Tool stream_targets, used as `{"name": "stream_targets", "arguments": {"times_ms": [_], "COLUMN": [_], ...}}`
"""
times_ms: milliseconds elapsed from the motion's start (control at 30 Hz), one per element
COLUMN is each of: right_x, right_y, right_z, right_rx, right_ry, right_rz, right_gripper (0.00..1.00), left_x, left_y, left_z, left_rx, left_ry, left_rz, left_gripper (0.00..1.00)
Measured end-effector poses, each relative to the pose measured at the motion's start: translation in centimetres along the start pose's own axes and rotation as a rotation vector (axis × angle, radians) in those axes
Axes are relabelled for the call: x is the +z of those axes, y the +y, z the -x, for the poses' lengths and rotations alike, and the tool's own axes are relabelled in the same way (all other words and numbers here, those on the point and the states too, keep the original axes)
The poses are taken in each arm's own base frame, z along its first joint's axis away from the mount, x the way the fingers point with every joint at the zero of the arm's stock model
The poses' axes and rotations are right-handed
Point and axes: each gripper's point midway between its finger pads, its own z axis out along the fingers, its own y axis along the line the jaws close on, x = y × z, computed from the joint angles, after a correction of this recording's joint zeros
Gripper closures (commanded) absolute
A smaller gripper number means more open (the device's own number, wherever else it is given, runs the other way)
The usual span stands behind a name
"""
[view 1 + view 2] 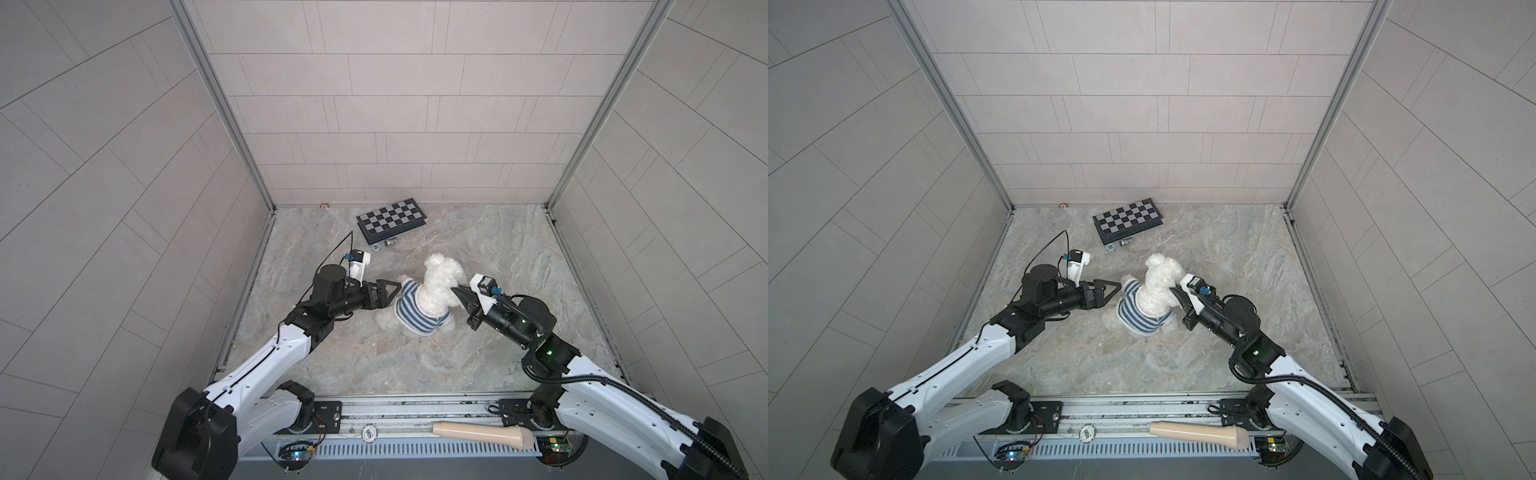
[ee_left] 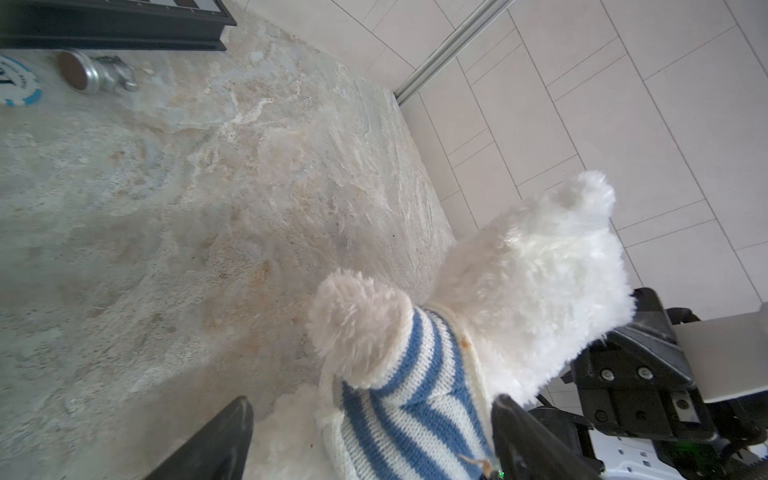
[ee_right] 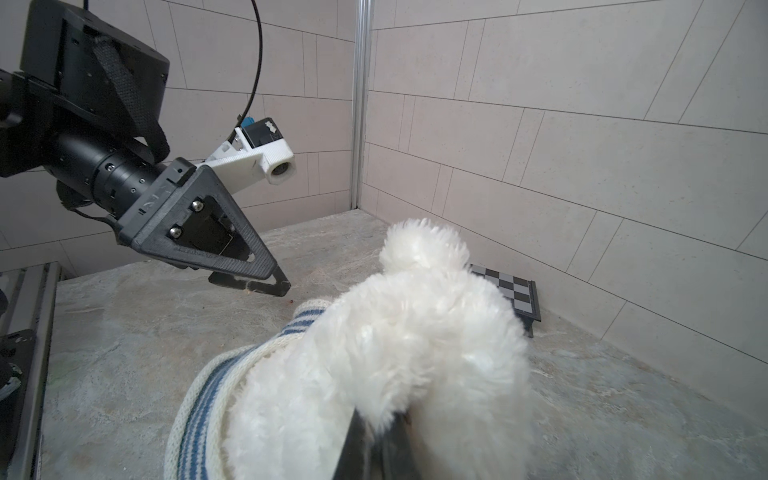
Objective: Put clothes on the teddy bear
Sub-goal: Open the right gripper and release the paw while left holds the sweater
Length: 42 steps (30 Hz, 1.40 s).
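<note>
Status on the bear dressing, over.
Left gripper open, beside sleeve. Right gripper shut on teddy bear, near head. Striped shirt on. Chessboard far behind.

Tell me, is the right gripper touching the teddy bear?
Touching. The right wrist view shows the right gripper shut, its tips buried in the fur of the teddy bear, with no gap.

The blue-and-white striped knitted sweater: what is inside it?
The fluffy white plush teddy bear: head and one paw stick out of the striped sweater; its torso inside is covered.
</note>
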Motion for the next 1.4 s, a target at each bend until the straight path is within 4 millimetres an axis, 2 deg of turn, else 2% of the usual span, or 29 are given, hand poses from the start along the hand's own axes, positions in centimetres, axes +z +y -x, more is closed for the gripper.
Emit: {"name": "stream_targets", "arguments": {"times_ms": [500, 667, 900, 1000, 1167, 1400], "right_x": [-0.1, -0.2, -0.1, -0.1, 0.1, 0.6], "right_y": [1.3, 1.3, 1.5, 1.5, 1.4, 1.1], "right_z": [0.4, 0.7, 1.0, 1.0, 0.7, 0.2], "right_rx": [0.004, 0.006, 0.01, 0.01, 0.013, 0.022], "right_ry": [-0.026, -0.041, -0.056, -0.055, -0.049, -0.035], "right_rz": [0.083, 0.088, 0.101, 0.101, 0.099, 0.089], "right_gripper": [1.0, 1.0, 1.0, 1.0, 1.0, 1.0], "left_x": [0.6, 0.8, 2.6, 2.9, 2.9, 2.9], "left_y": [-1.9, -0.7, 1.1, 1.0, 0.6, 1.1], "left_z": [1.2, 0.7, 0.0, -0.1, 0.1, -0.8], "left_rx": [-0.034, -0.063, -0.144, -0.164, -0.182, -0.216], "left_ry": [-0.027, -0.031, -0.011, -0.008, -0.015, -0.008], "left_rz": [-0.113, -0.076, -0.06, -0.079, -0.114, -0.11], "left_gripper": [0.16, 0.17, 0.17, 0.25, 0.46, 0.64]}}
